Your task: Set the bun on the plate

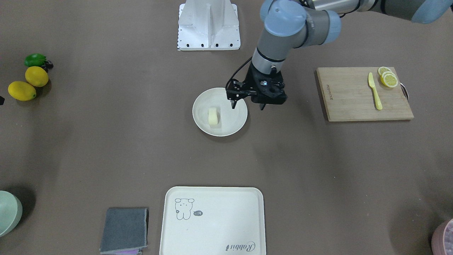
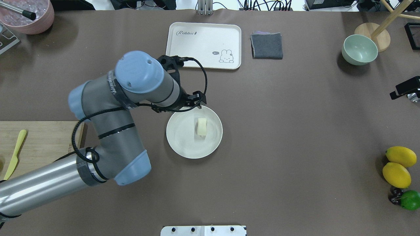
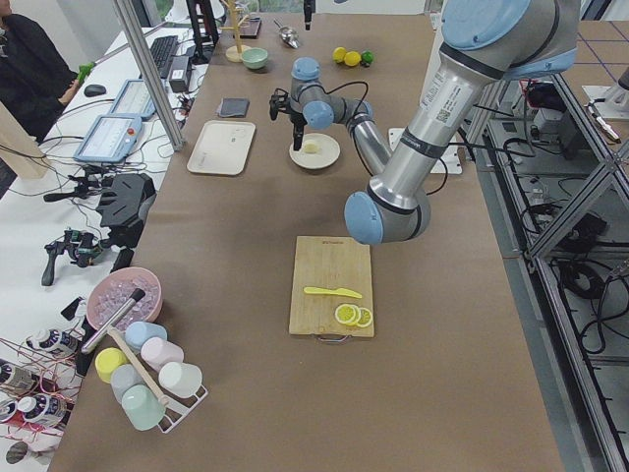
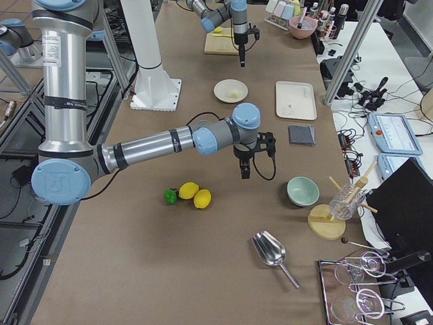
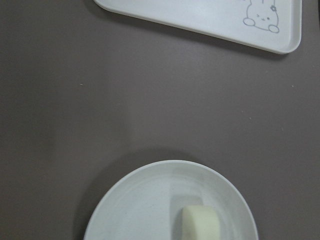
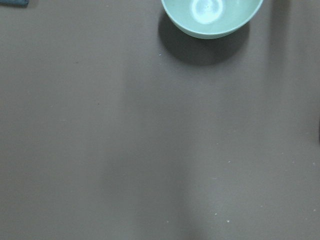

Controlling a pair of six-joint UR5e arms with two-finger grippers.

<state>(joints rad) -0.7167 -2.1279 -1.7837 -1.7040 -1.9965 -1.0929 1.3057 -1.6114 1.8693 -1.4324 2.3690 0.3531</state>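
The bun (image 1: 213, 117) lies in the middle of the plate (image 1: 202, 106). The left gripper (image 1: 247, 107) hangs over the plate's edge, wide open, holding nothing. The right gripper (image 4: 245, 172) is wide open and empty too.

Overhead camera and front one face each other across the table (image 2: 295, 114), both angled down, sharing the plate (image 2: 180, 137) and tray (image 2: 197, 46). End cameras look along it (from farther back). Wrist cameras close: left above plate, right above bare table beside bowl (image 6: 230, 22).

We hold our left hand (image 1: 247, 105) pointing straight down, jaws spread and empty, while our right hand (image 4: 245, 173), on an outstretched arm, also points down, grip open and empty.
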